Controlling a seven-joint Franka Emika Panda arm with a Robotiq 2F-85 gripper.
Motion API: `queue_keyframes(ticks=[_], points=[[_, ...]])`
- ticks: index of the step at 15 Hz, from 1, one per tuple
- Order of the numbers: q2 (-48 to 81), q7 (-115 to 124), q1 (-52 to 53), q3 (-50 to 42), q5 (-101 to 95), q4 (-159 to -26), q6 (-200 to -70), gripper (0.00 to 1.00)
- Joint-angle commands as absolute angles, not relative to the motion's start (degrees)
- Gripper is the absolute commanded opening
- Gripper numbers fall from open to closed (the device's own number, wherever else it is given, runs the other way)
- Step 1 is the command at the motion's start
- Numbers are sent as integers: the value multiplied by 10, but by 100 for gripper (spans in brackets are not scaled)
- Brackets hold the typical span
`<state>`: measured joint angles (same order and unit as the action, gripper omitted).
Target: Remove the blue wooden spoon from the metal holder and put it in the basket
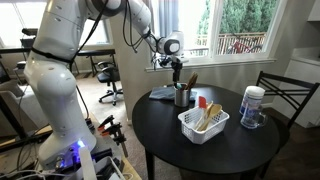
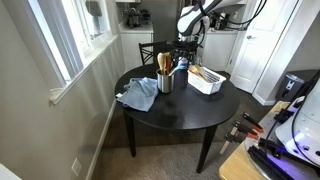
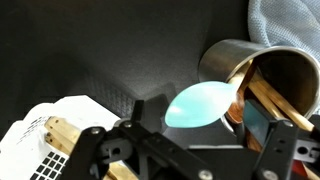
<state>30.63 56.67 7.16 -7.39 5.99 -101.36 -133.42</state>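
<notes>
- Currently, gripper [image 3: 185, 140] is hovering over metal holder [image 3: 240, 60], claw spread, empty.
- Frame centre: blue spoon [image 3: 203, 103] is leaning in it; basket [image 3: 30, 135] lower left.
- Approach step; next is probably calling for descending, closing.

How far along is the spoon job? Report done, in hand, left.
Done: nothing yet; the spoon sits in the holder. In hand: the open gripper hangs over the spoon's blue head. Left: grip, lift it out, drop it into the basket, which holds wooden utensils.
</notes>
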Motion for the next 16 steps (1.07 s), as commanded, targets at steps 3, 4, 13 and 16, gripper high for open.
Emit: queue_keyframes(ticks=[3, 4, 13, 16], points=[[308, 570, 64, -66, 55, -1012, -1334, 100], [308, 570, 64, -66, 55, -1012, -1334, 100], [295, 592, 95, -76, 20, -1056, -1397, 100], [284, 617, 123, -94, -26, -1094, -1479, 100]])
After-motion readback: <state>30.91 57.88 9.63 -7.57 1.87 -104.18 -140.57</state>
